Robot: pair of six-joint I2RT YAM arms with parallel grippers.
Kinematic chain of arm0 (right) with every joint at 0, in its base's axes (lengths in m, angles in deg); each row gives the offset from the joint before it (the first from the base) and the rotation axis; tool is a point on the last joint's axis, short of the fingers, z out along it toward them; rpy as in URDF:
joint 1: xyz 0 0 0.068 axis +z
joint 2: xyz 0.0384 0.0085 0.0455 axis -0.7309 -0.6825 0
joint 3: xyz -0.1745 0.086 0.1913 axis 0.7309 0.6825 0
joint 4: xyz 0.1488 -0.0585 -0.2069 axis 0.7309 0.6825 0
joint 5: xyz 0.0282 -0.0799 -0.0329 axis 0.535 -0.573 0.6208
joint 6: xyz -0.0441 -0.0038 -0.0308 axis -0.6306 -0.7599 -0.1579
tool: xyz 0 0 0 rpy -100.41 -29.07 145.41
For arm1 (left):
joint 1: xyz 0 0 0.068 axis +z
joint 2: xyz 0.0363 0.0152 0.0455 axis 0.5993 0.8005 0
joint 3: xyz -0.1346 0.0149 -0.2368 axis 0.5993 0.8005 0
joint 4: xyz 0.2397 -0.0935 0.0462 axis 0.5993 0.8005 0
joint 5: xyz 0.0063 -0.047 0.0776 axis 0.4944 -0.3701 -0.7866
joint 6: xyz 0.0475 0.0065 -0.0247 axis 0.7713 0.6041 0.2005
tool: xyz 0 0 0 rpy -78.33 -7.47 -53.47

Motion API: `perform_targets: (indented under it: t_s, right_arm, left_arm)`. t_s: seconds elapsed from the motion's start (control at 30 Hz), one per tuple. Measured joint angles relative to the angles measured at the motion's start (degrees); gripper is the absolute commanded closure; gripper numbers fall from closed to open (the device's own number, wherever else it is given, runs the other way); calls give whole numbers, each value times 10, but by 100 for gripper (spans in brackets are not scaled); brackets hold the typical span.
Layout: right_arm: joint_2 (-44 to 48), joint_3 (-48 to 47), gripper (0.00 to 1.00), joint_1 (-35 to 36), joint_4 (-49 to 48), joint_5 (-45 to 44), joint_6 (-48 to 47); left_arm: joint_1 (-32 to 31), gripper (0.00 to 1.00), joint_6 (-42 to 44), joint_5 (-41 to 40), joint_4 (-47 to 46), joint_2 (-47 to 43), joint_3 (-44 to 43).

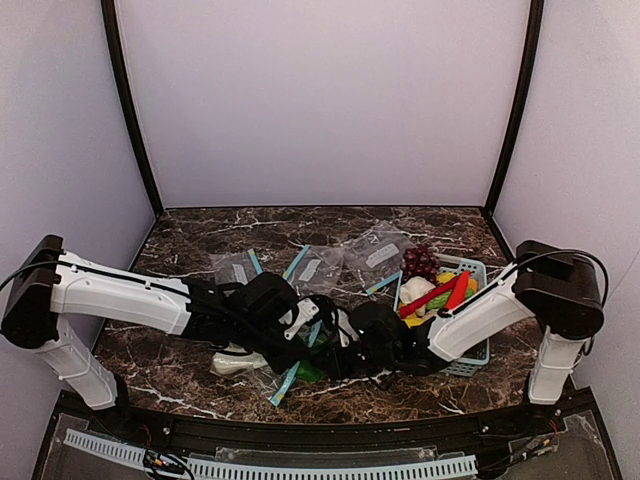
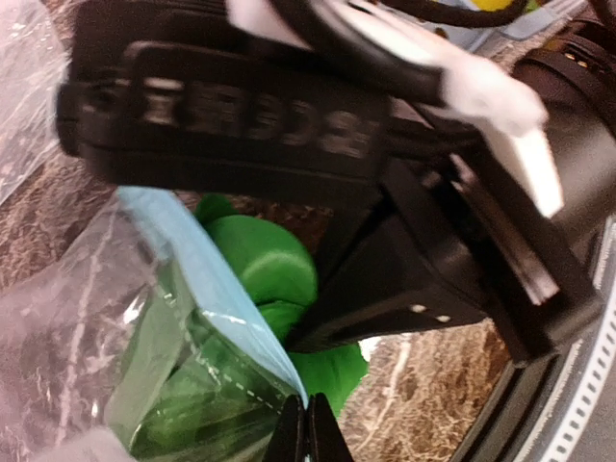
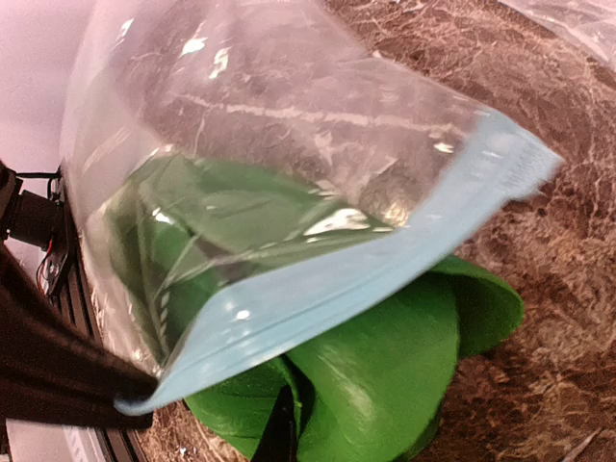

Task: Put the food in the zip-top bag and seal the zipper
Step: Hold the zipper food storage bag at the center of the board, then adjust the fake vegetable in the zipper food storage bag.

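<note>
Light-blue zipper (image 2: 214,277) inside the fully closed left end effector (image 2: 306,435)

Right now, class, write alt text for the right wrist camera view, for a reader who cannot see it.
A clear zip-top bag fills the frame against a dark marble table, with the green leaves of a toy leafy vegetable poking out past its light-blue zipper. More of the leaves show through the plastic.
</note>
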Motion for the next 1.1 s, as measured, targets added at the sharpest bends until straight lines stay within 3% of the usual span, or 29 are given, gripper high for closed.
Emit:
perform_targets:
  t_s: [0.2,0.4,0.43,0.47,0.57,0.6,0.73,0.9,1.1]
  right_arm:
    - [-8,-12,100,-9,-30,0,-21]
    - [-19,-26,100,-9,-64,9,-44]
    - [-20,-26,96,-9,-64,9,-45]
    - [-20,-26,89,-9,-63,8,-45]
    - [-20,-26,73,-10,-54,1,-41]
    - [-19,-26,63,-10,-50,-1,-38]
    - [4,-22,38,-10,-26,-9,-29]
    - [68,3,20,-10,14,-21,4]
    - [104,12,23,-10,61,-26,81]
  left_arm:
    - [0,99,1,72,-23,-2,8]
    - [3,97,0,82,-30,-2,9]
    - [6,92,-3,76,-32,-2,10]
    - [8,78,-7,71,-32,-2,12]
    - [22,54,-22,58,-37,-10,23]
    - [26,45,-24,56,-37,-15,25]
    - [40,25,-45,49,-33,-48,25]
    - [52,12,-63,49,-5,-108,13]
    - [125,8,-100,51,22,-187,35]
